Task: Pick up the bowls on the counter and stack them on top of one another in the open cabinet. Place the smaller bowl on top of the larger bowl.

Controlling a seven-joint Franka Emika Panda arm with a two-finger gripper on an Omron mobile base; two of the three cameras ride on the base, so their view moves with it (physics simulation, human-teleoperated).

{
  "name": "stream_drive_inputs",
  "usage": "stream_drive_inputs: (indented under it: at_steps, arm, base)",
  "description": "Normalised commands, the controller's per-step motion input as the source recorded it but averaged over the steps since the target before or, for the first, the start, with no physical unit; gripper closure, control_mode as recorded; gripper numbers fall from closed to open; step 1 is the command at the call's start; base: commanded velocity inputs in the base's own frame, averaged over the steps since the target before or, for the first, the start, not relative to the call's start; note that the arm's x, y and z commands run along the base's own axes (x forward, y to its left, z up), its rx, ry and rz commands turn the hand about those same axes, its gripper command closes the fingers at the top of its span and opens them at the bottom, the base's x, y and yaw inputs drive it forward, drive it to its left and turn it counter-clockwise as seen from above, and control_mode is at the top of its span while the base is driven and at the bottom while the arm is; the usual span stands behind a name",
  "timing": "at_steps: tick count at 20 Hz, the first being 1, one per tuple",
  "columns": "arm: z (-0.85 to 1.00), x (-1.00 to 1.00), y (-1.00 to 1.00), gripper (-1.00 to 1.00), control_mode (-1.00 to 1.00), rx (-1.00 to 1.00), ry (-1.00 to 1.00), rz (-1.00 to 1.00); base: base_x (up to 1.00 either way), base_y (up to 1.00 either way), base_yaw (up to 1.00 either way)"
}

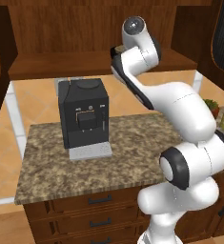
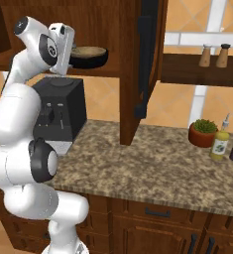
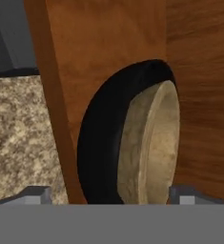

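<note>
Gripper (image 3: 108, 195) fingertips are showing wide apart at the near edge of the hand view, released, gripping nothing. Just ahead, the tan bowl (image 3: 154, 147) is sitting nested inside the black bowl (image 3: 101, 147) on the open cabinet shelf (image 2: 110, 72), smaller on larger as the task asks. Stack is lying between and just beyond the fingertips, apparently untouched. Granite surface (image 2: 157, 158) is lying below.
</note>
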Motion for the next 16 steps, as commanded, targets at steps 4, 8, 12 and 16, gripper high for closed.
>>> stream_drive_inputs:
  at_steps: [4,8,12,16]
  arm:
    - [-0.34,-1.00,0.15,-1.00,-1.00,0.02,-0.02,0.06]
    - [-0.99,-1.00,0.00,-1.00,-1.00,0.01,0.17,0.04]
    - [-1.00,-0.92,0.00,-1.00,-1.00,-0.03,0.39,0.01]
    - [-1.00,-0.33,0.00,-1.00,-1.00,-0.09,0.36,0.00]
  base:
    - [0.00,0.00,0.00]
    - [0.00,0.00,0.00]
    - [0.00,0.00,0.00]
    - [0.00,0.00,0.00]
